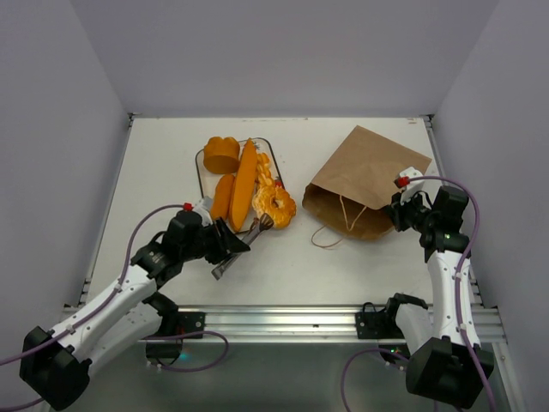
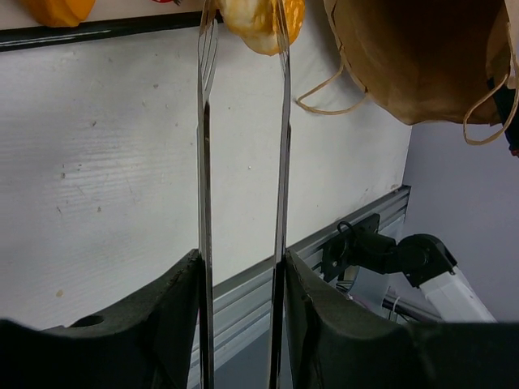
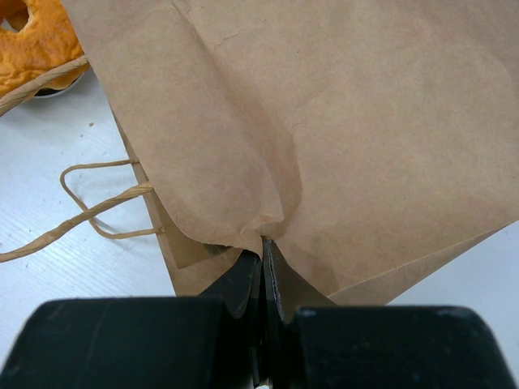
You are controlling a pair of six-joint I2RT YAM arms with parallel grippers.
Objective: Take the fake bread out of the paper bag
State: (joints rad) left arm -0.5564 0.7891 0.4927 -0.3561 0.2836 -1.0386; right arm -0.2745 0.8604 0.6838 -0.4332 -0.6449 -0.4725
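The fake bread (image 1: pixel 243 184) lies on the tray (image 1: pixel 200 172), left of the paper bag (image 1: pixel 369 172), whose inside is hidden. The glossy plastic pieces look light, rigid and slick, so each is probably best taken across its middle. The left gripper (image 2: pixel 242 267) clasps the metal tongs (image 2: pixel 203 178), partly spread so the tong arms stand apart at the ring loaf (image 2: pixel 259 20); the right gripper (image 3: pixel 262 247) is pinched tight on a fold of the bag's thin, easily creased paper.
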